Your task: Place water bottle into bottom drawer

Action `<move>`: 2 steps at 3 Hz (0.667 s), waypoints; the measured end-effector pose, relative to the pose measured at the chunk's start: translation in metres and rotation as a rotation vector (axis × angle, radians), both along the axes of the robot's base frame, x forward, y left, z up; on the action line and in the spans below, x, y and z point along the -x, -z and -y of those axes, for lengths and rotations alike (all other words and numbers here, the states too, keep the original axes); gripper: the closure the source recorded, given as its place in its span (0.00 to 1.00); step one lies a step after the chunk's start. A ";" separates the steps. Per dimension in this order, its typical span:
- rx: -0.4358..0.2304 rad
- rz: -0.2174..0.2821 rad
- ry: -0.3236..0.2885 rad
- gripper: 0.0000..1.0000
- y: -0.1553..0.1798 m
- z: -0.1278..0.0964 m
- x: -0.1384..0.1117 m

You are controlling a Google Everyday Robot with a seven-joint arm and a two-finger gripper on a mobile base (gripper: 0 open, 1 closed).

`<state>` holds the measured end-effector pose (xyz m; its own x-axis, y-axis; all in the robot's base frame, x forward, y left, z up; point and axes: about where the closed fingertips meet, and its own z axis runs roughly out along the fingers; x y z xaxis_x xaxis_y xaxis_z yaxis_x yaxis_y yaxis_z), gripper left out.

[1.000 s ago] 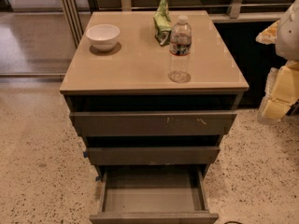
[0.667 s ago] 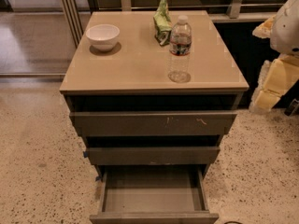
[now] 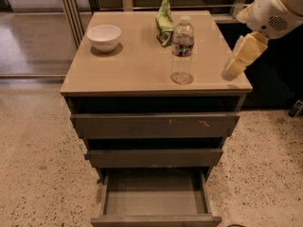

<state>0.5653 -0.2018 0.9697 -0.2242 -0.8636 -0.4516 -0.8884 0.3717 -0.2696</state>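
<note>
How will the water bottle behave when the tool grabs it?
The water bottle stands tall on a narrow base: probably tips if nudged high. Clear ribbed wall likely dents under squeeze. The tool hangs right of it, apart.

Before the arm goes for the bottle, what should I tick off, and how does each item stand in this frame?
1. Water bottle upright on the cabinet top, cap on: ok.
2. Bottom drawer pulled out, open from above: ok.
3. Scratched drawer and middle drawer sit further in than the bottom one: ok.
4. Gripper at the bottle: not ok. It hangs over the top's right edge, apart from the bottle.
5. Way from gripper to bottle free: ok. The snack bag stands behind the bottle and the bowl is far left.
</note>
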 end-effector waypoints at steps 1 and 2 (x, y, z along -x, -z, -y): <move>-0.183 0.038 -0.017 0.00 -0.002 -0.022 -0.063; -0.368 0.048 -0.050 0.00 -0.004 -0.046 -0.088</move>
